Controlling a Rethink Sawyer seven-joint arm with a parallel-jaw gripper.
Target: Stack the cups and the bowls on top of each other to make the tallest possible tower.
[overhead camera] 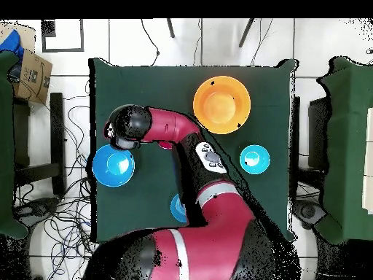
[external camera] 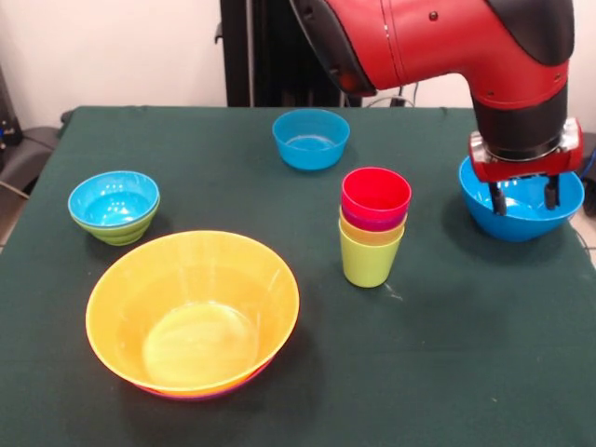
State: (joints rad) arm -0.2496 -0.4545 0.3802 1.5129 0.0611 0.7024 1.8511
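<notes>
1. Front view, nearest item: a large glossy yellow-orange plastic bowl (external camera: 193, 312), upright on the dark green cloth-covered bench (external camera: 419, 372). A thin purple-red edge shows beneath its base, so it appears to sit nested in a wide shallow bowl; a broad base of this kind would suit the foot of a tall stack.
2. Middle, right of centre: the tower (external camera: 372, 228), a short column of tapered plastic cups nested mouth-up, lime green lowest, then yellow, purple and red on top. Nesting keeps them steady but adds little height per cup.
3. Middle, picture-left: a small blue plastic bowl (external camera: 113, 199) seated inside a small green plastic bowl (external camera: 121, 229), well apart from the tower.
4. Picture-right, further back: a large blue plastic bowl (external camera: 521, 207), upright near the bench edge. The hand (external camera: 525, 194) of the red and black arm (external camera: 438, 42) hangs directly over it, its two dark fingers spread apart and pinching nothing; whether the tips touch the rim I cannot tell. The pose suggests a grasp on this bowl is being lined up.
5. Farthest: a second small blue plastic bowl (external camera: 311, 139), alone near the back edge.
</notes>
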